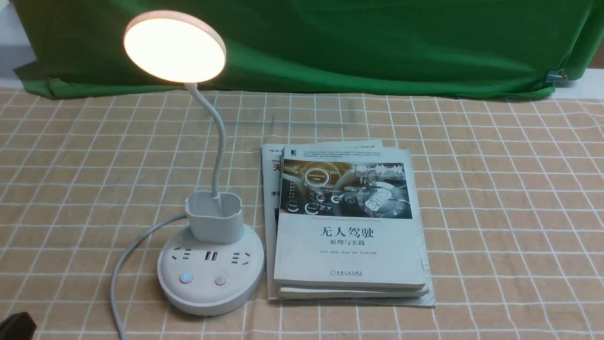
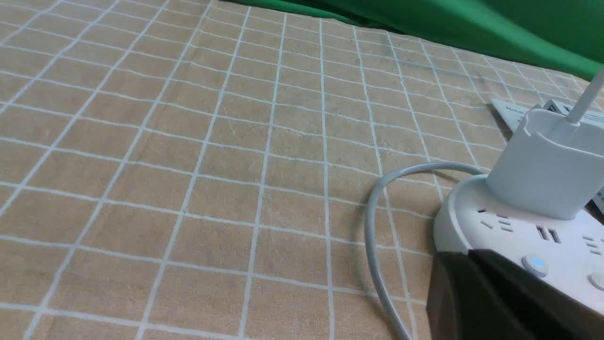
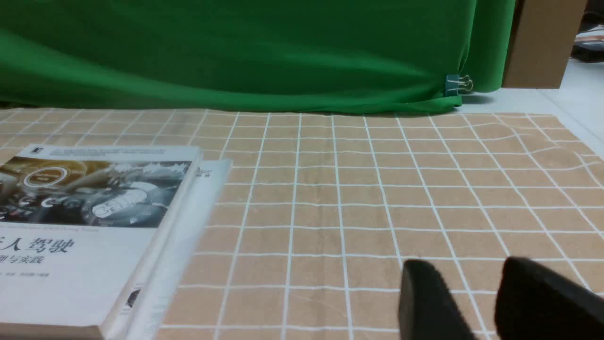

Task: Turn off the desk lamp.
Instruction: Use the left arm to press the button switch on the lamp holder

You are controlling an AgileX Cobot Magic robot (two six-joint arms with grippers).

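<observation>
Left claw sits low at the bench's near edge; it is together. The lit desk lamp stands near it, ahead and rightward, beside stacked books. Right claw is spread apart.

The table, covered with tan checked cloth, carries a desk lamp, its cable, and stacked books just beside the lamp base.

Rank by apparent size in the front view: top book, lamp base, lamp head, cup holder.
1. top book
2. lamp base and lamp head: nearly alike, and the base sits nearer the camera, so not ranked
3. cup holder
</observation>
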